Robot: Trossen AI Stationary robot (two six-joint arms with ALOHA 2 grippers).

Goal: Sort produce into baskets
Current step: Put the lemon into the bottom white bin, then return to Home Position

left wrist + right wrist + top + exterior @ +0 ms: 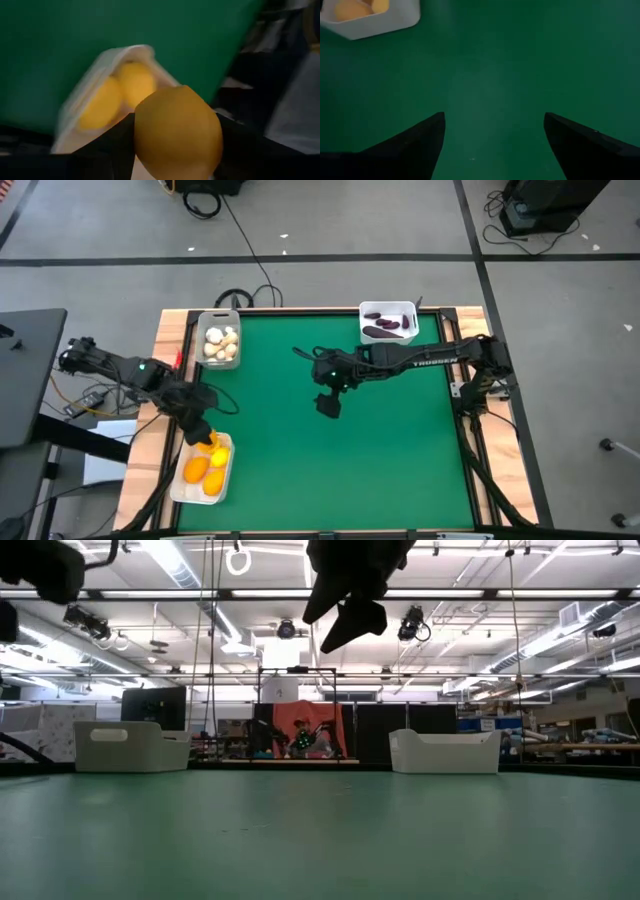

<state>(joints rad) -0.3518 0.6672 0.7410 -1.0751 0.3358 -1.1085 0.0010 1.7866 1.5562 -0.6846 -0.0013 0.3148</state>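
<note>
My left gripper (pixel 203 436) is over the far end of the near-left white basket (pixel 178 485), opening to release a yellow-orange citrus fruit (pixel 177 132). Three more citrus fruits (pixel 203 472) lie in that basket; two of them also show in the left wrist view (pixel 117 95). My right gripper (pixel 328 406) is open and empty above the middle of the green table (pixel 340 470). A far-left basket (pixel 219 342) holds off-white bulbs. A far-right basket (pixel 388 323) holds dark purple eggplant pieces. My left gripper is letting go of the citrus fruit, which is still between its two fingers. The fruit is lifted clear, above the basket's far end.
The table's wooden frame (pixel 160 370) runs along the edges. In the low view the two far baskets stand at the back left (pixel 130 746) and back right (pixel 445 751). The green mat between them is bare.
</note>
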